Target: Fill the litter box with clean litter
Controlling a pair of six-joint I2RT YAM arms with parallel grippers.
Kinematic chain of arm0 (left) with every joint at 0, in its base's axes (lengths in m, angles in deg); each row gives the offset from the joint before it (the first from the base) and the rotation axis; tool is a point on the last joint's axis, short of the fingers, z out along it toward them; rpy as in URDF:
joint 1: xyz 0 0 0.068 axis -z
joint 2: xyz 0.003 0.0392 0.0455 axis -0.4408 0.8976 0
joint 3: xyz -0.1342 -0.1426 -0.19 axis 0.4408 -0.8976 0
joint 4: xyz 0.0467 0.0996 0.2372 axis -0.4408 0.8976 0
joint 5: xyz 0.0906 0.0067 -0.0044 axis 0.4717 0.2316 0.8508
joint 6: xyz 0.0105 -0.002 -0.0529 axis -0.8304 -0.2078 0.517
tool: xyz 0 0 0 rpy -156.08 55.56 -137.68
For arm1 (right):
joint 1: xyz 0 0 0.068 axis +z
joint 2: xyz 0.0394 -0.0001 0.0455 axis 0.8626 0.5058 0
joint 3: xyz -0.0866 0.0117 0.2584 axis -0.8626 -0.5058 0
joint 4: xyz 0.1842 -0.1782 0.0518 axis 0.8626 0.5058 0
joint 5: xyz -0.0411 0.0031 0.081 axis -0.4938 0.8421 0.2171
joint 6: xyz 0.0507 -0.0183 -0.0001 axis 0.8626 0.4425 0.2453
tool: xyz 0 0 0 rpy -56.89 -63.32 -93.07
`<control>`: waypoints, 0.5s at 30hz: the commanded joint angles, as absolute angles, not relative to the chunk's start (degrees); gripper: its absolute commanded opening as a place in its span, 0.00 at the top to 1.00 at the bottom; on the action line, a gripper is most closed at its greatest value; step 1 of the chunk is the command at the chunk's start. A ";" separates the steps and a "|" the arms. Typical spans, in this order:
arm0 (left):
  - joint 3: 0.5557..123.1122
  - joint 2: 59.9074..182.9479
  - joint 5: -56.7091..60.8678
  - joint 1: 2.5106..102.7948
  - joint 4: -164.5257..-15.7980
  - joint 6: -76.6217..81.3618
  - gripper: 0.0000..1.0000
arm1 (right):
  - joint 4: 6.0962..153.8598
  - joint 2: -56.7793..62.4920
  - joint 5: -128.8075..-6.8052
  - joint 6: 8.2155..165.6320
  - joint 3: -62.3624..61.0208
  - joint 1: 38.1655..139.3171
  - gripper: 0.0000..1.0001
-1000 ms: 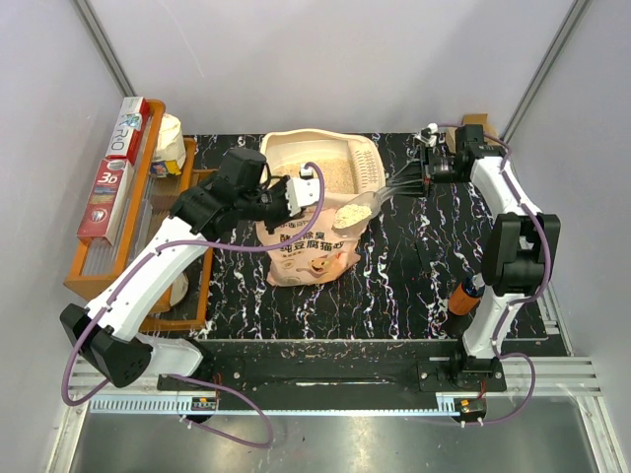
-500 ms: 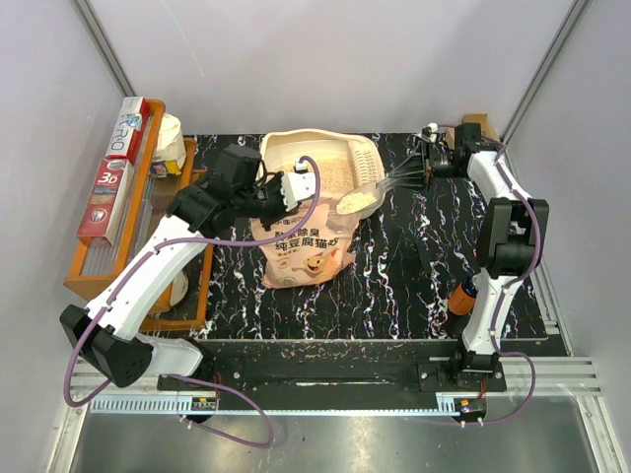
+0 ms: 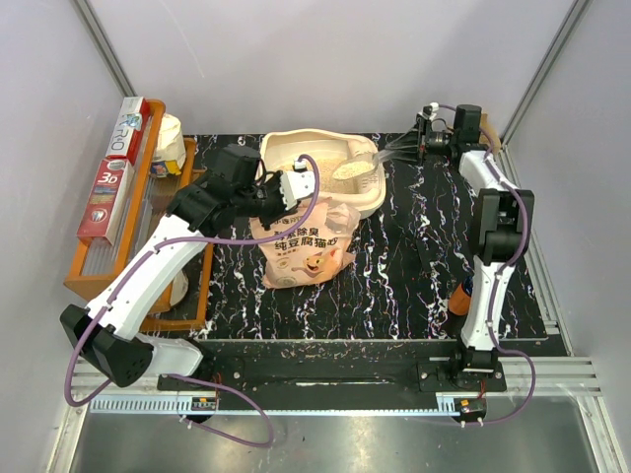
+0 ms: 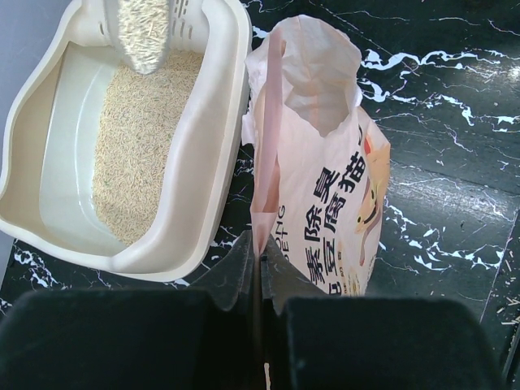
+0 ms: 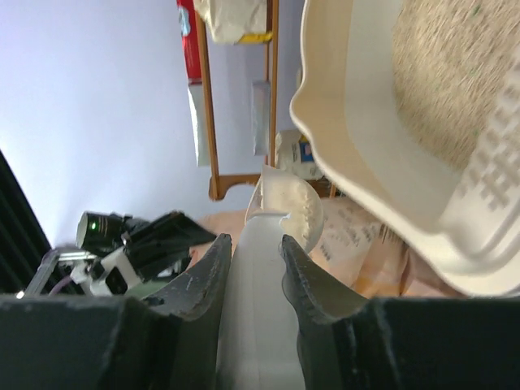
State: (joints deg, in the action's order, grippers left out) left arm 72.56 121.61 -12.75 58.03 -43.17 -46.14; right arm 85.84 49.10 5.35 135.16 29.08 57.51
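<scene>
Your left pincer (image 4: 260, 264) is clamped on the edge of the bag (image 4: 325, 187). Your right pincer (image 5: 253, 244) grips the scoop (image 3: 352, 171), heaped with clean litter (image 4: 145, 32), over the three o'clock end of the litter box (image 3: 296, 138).

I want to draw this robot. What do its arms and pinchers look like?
The left arm and right arm are white tubes joined by chunky black joints, each trailed by a purple cable. The left gripper and right gripper have two dark, flat fingers each.
</scene>
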 commanded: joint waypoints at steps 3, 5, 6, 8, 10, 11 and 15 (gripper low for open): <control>74.22 121.26 -11.98 57.62 -47.28 -45.60 1.00 | 72.00 55.89 -3.28 144.11 40.83 61.09 1.00; 74.04 121.34 -12.42 57.62 -47.36 -45.33 1.00 | 72.79 57.65 -6.52 141.91 42.43 62.16 1.00; 73.95 121.43 -12.51 57.62 -47.36 -45.25 1.00 | 74.53 58.09 -7.76 138.94 44.09 63.21 1.00; 73.78 121.17 -12.77 57.62 -47.36 -44.98 1.00 | 78.14 59.67 -11.79 135.58 46.47 64.09 1.00; 73.51 120.91 -12.77 57.62 -47.36 -45.07 1.00 | 82.71 60.81 -14.09 129.87 50.60 65.32 1.00; 73.25 120.73 -12.69 57.62 -47.45 -45.16 1.00 | 84.20 60.73 -17.75 128.03 51.83 65.50 1.00; 72.02 118.98 -12.69 57.62 -47.72 -45.24 1.00 | 94.11 61.26 -26.74 115.92 60.77 66.99 1.00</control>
